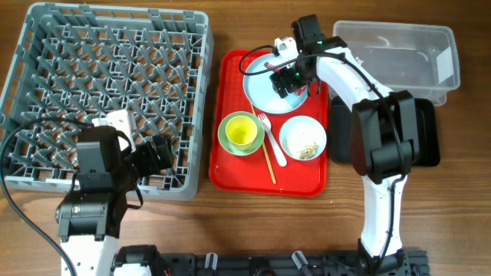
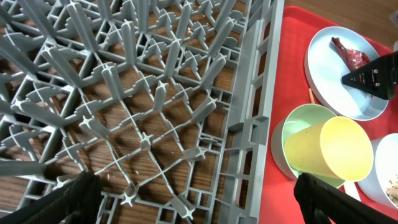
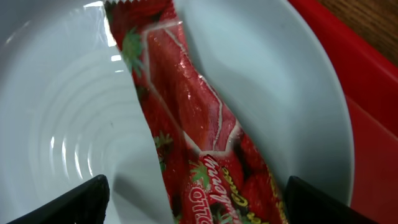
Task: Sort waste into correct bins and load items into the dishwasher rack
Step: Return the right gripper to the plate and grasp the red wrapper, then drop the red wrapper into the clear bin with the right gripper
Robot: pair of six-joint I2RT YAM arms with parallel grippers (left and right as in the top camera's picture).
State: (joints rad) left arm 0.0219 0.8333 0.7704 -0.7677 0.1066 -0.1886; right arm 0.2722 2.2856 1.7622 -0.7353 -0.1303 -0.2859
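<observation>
On the brown wood-grain table (image 1: pixel 230 222): I see the grey dishwasher rack (image 1: pixel 115 11) at left, red tray (image 1: pixel 230 172) in the middle, clear tub (image 1: pixel 399 38) and black tray (image 1: pixel 426 130) at right.
Red tray: pale blue plate (image 1: pixel 261 96), green bowl (image 1: pixel 226 142) holding the yellow-green cup (image 1: pixel 242 132), white bowl (image 1: pixel 290 130) with food scraps (image 1: pixel 307 148), fork (image 1: pixel 271 138), chopsticks (image 1: pixel 268 161).
Wrapper (image 3: pixel 193 124): strawberry-printed, lying on the plate.
Right gripper (image 1: pixel 290 79): low over the plate, fingers spread, wrapper between them untouched.
Left gripper (image 1: pixel 157 153): above the rack's near right corner, fingers spread, holding nothing.

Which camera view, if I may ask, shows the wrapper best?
The right wrist view: the wrapper fills it, strawberry print clear. The left wrist view shows it small on the plate; overhead, the right pincer hides it.
</observation>
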